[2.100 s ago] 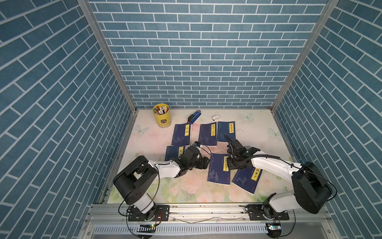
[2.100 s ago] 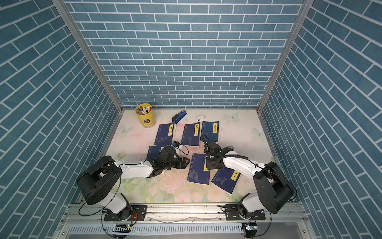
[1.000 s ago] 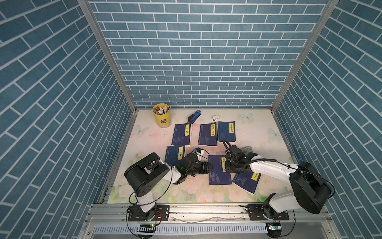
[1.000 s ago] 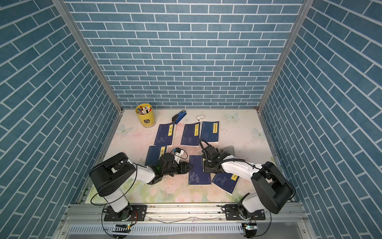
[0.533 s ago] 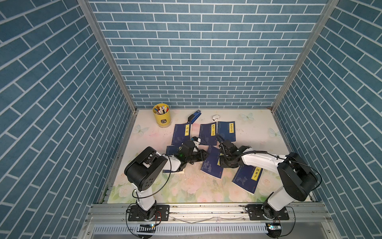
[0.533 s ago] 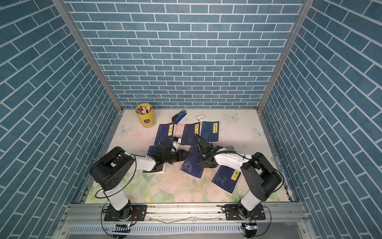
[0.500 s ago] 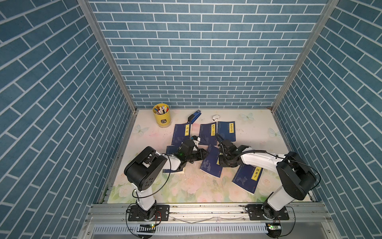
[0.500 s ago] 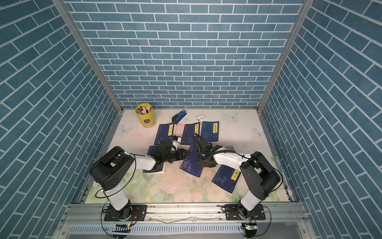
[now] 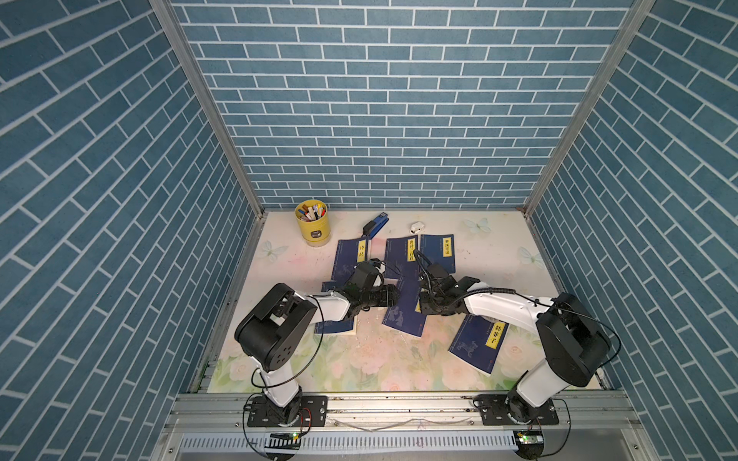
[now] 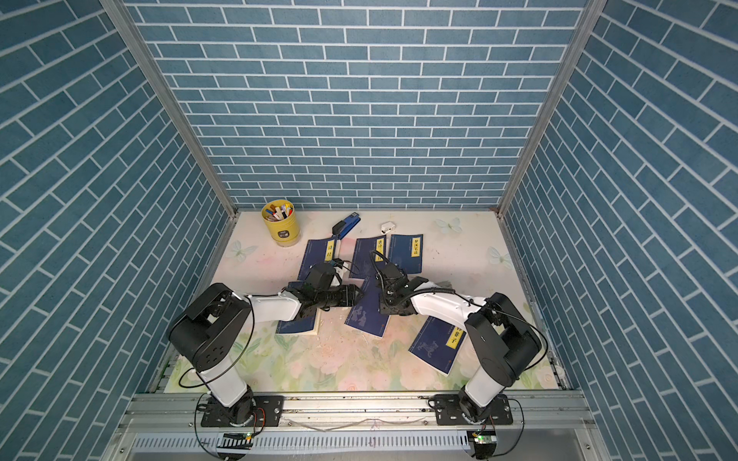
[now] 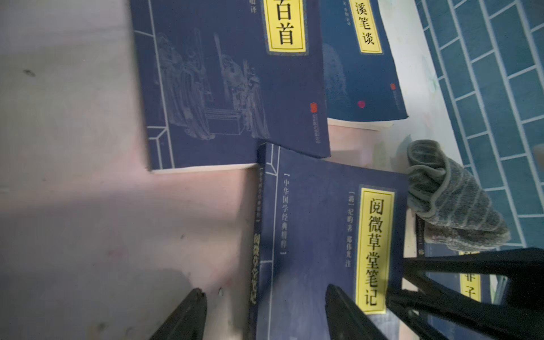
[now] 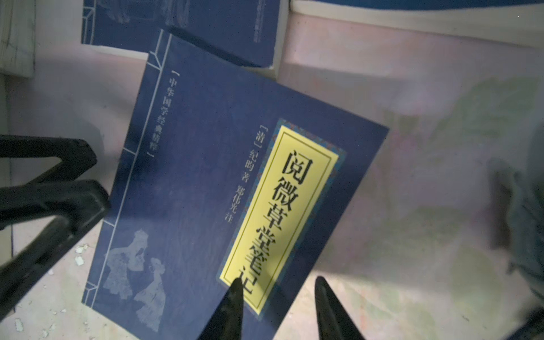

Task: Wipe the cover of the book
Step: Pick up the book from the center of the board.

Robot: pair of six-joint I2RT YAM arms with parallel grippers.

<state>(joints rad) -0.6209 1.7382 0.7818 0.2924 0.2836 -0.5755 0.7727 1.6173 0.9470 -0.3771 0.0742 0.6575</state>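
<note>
Book (image 9: 403,315), flat on the table (image 9: 359,359): your left gripper (image 11: 264,290) is released and empty, jaws astride the book's spine edge; your right gripper (image 12: 278,279), likewise parted and holding nothing, straddles the opposite long edge. The book's long axis runs away from the robot's base, slightly skewed, so the pincers flank it and neither is clearly nearer. Both arms reach low, wrists turned inward toward the book; the cloth (image 11: 450,203) lies just beside its far corner, on the right arm's side, likely your next pickup.
</note>
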